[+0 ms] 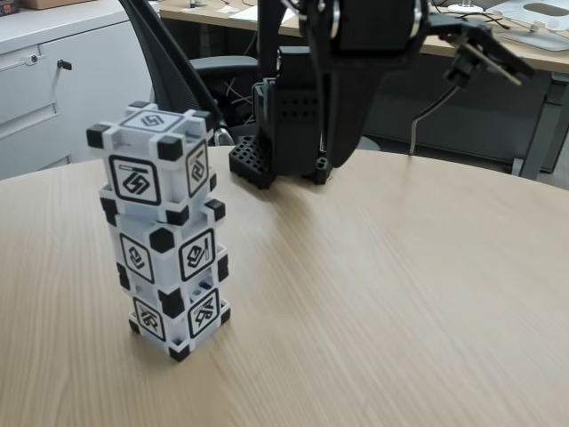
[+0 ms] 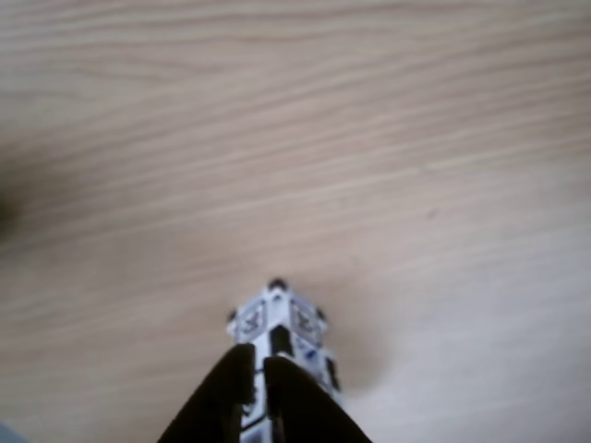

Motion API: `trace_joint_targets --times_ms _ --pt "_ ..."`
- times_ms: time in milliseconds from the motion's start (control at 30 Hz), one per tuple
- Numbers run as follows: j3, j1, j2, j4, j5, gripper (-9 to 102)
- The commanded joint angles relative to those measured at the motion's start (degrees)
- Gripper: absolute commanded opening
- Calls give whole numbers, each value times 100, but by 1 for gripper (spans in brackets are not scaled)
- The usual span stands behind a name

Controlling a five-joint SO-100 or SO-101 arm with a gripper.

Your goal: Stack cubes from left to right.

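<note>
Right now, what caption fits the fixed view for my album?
Three cubes stacked in a tower on the wooden table, black robot arm raised behind.

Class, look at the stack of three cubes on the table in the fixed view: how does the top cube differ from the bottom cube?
The top cube rests on the middle cube; the bottom cube stands on the wooden table. The top cube's upper face shows its glyph; the bottom cube's upper face is covered. The top cube sits slightly left of the bottom cube. Both are white-grey with black corner blocks and framed glyphs.
</note>
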Motion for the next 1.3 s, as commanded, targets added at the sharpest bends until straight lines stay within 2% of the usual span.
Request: trace_joint_targets --times_ms 0,733,967,1100,1267 --pt "-35 18 149 26 -105 0" --pt "-35 26 149 26 132 0" --pt "-35 35 149 35 -167 0" --pt "-26 26 149 35 149 0" --pt "-26 26 149 35 -360 0"
